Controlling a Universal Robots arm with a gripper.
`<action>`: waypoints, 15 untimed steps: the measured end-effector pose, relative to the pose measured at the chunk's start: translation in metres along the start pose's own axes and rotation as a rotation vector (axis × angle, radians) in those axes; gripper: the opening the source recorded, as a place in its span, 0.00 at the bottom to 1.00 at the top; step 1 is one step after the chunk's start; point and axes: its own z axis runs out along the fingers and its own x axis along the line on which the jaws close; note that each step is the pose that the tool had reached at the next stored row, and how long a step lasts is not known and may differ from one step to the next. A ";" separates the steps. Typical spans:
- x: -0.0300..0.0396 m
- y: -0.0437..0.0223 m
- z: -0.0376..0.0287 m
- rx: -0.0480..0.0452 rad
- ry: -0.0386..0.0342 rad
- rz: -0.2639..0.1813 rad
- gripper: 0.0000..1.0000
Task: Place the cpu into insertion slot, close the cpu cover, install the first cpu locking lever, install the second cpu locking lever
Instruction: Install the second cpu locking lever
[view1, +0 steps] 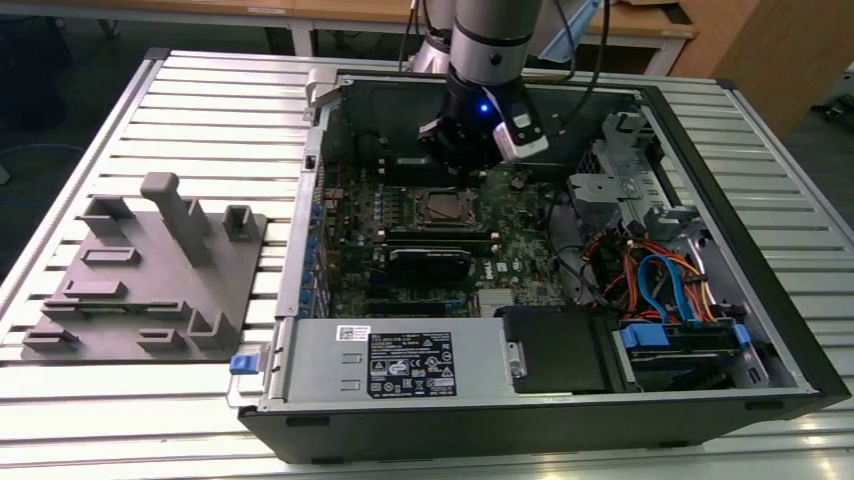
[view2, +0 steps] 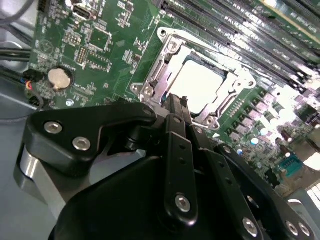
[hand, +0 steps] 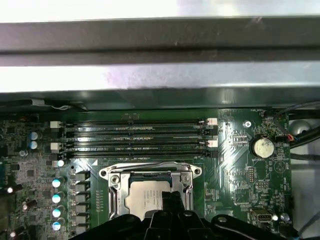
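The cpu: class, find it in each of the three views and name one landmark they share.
Exterior view: the cpu sits in its socket mid-board, just below the gripper.
Second wrist view: bright square beyond the fingertips.
First wrist view: silver square behind the fingertips.
Shared landmark: the cpu cover framing it.
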 end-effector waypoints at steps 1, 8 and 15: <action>0.0001 0.0001 -0.0017 0.0002 0.0001 0.000 0.10; 0.0003 -0.0050 -0.0027 0.0000 -0.0001 0.000 0.10; 0.0002 -0.0059 -0.0028 0.0001 0.0000 0.000 0.10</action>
